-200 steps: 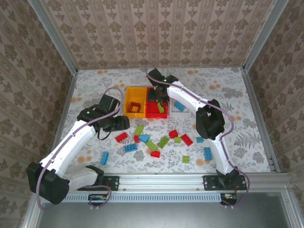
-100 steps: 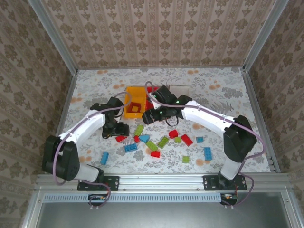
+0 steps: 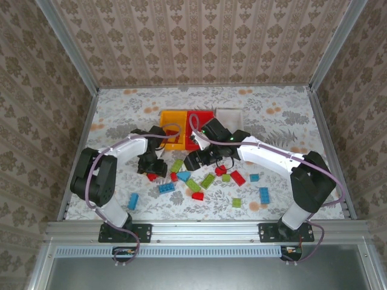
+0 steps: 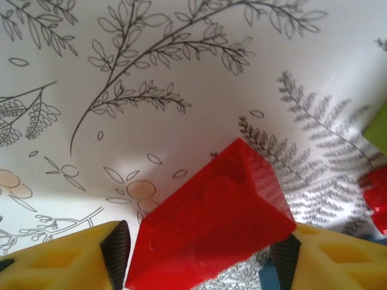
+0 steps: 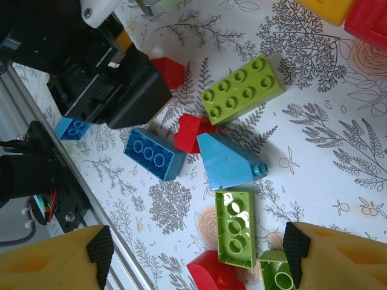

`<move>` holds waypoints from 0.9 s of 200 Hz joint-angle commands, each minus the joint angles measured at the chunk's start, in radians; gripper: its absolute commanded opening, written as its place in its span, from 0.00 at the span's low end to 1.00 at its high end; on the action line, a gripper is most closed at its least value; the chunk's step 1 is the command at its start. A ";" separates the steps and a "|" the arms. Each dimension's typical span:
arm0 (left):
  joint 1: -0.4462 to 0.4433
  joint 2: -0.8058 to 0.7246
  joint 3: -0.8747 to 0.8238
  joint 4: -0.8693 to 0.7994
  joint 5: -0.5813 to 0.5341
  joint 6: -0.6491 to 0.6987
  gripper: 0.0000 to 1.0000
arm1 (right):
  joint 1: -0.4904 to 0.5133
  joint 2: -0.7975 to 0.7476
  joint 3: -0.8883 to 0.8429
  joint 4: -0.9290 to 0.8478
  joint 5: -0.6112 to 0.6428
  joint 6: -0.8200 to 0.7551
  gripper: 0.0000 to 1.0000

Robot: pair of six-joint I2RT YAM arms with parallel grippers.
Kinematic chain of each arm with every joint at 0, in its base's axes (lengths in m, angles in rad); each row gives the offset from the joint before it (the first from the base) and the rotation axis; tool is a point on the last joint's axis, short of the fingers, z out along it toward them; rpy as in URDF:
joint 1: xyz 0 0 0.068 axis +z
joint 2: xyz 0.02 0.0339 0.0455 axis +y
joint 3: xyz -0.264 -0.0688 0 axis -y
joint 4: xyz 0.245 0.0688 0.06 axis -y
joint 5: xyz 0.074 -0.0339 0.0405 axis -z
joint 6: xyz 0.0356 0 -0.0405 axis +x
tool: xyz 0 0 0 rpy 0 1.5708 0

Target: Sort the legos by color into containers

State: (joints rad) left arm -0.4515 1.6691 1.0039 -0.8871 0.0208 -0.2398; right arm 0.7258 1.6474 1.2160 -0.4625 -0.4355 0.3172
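Left claw (image 4: 199, 260) closing on a red brick (image 4: 211, 223), pads not yet gripping its sides. Right claw (image 5: 196, 254) released, holding nothing. A lime brick (image 5: 234, 234) lies on the table between its fingers, with a light-blue slope brick (image 5: 228, 160) just ahead.

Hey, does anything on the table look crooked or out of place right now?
The red brick between the left pincer's fingers sits skewed, diagonal rather than square to them. Otherwise just loose bricks scattered on the table.
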 commanded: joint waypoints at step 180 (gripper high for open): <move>0.038 0.266 0.702 0.046 0.061 -0.181 0.22 | -0.179 -0.054 0.116 0.277 0.206 0.213 0.69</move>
State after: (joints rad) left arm -0.4553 1.8156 1.6115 -0.8516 0.0479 -0.3725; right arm 0.5652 1.5585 1.2613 -0.2146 -0.2481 0.4961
